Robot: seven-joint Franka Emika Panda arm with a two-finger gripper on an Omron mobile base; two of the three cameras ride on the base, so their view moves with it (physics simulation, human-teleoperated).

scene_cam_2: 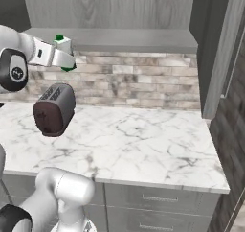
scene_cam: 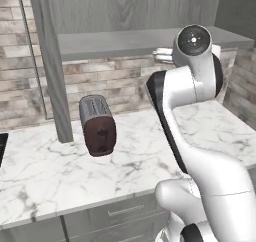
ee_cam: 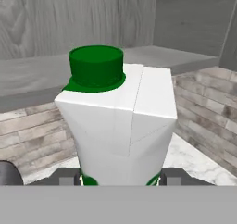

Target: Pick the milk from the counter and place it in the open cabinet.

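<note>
Milk (ee_cam: 122,126) first in name, smallest in size; scene listed from largest part down.

Bench (scene_cam: 75,171): broad white marble slab, grey veining, polished and flat, over grey drawer fronts (scene_cam_2: 158,197) with slim bar handles. Brick backsplash (scene_cam_2: 143,82) in mottled tan and grey behind the back edge.

Cabinet (scene_cam: 135,6): grey wood-grain back wall, flat grey shelf (scene_cam_2: 124,37) above the backsplash, vertical side panel (scene_cam: 50,66) dropping to the bench near its back edge.

Toaster (scene_cam: 97,125): rounded brown body, grey slotted top, standing near the middle of the bench, toward the back.

Gripper (scene_cam_2: 67,61): raised off the bench to roughly shelf height, at the front lip of the shelf; fingers (ee_cam: 172,176) pressed against the green lower band of the carton, one on each side.

Milk: held aloft in the fingers, upright, just in front of the shelf edge, not yet resting on it. White box-shaped carton, creased sloping shoulders, round green cap on top. Judged light, fairly stiff, smooth-sided, hence prone to slip or twist; best held as now, low on two flat opposite faces, away from the cap and the sloping top.
</note>
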